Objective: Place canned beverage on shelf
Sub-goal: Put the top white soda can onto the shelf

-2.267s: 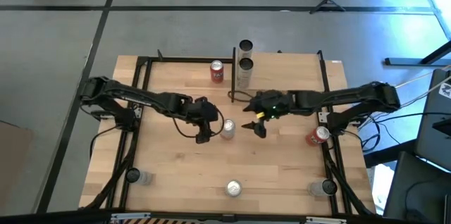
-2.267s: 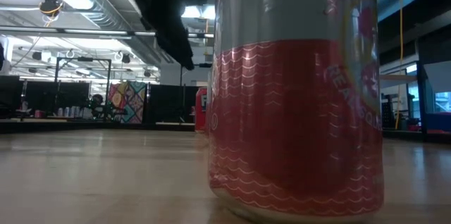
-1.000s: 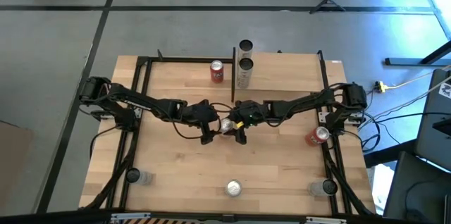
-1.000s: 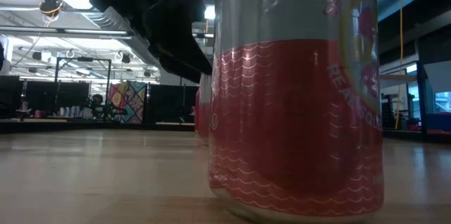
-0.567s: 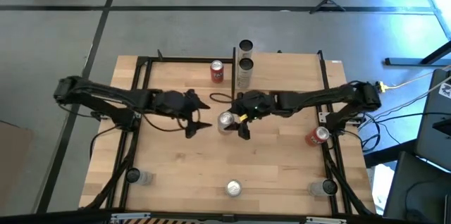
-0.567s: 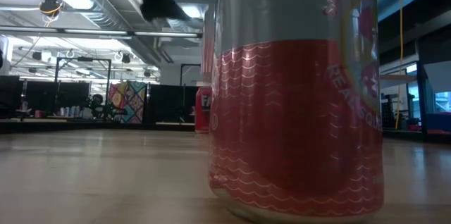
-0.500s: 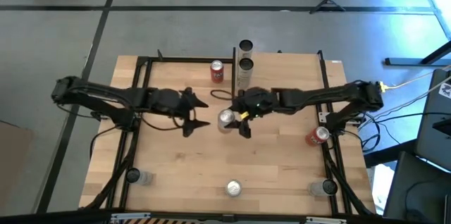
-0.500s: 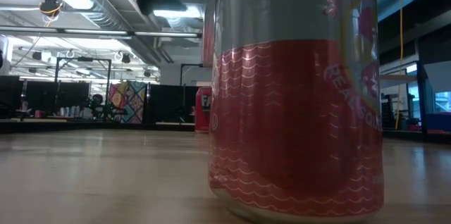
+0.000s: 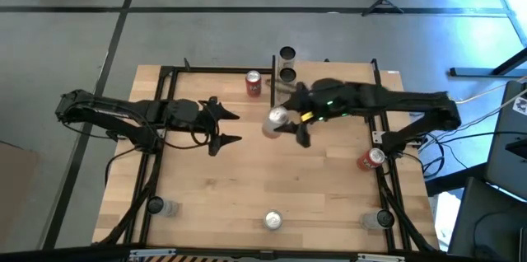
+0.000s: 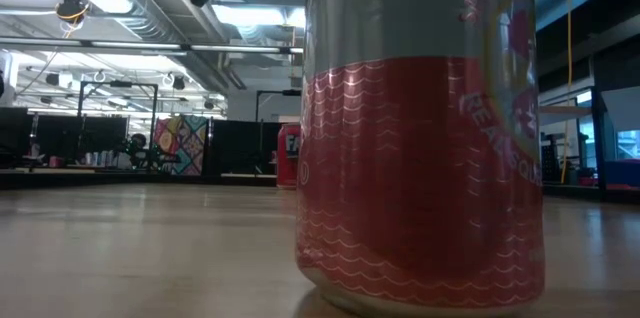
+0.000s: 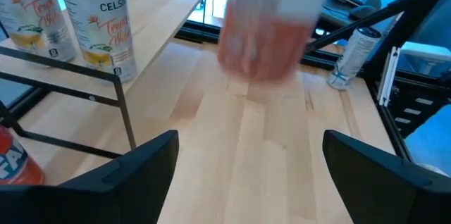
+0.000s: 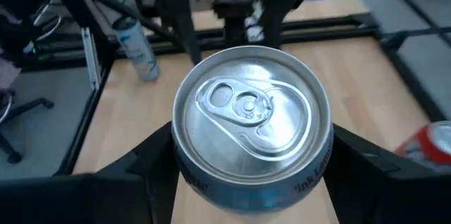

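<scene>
The right gripper has its fingers clamped on either side of a silver-topped can, held above the bench just in front of the shelf. By my reading the pickup is done, and carrying the can to the shelf and setting it down beside the two tall cans already there remains. The left gripper waits with fingers spread wide and empty, well to the shelf's left.
</scene>
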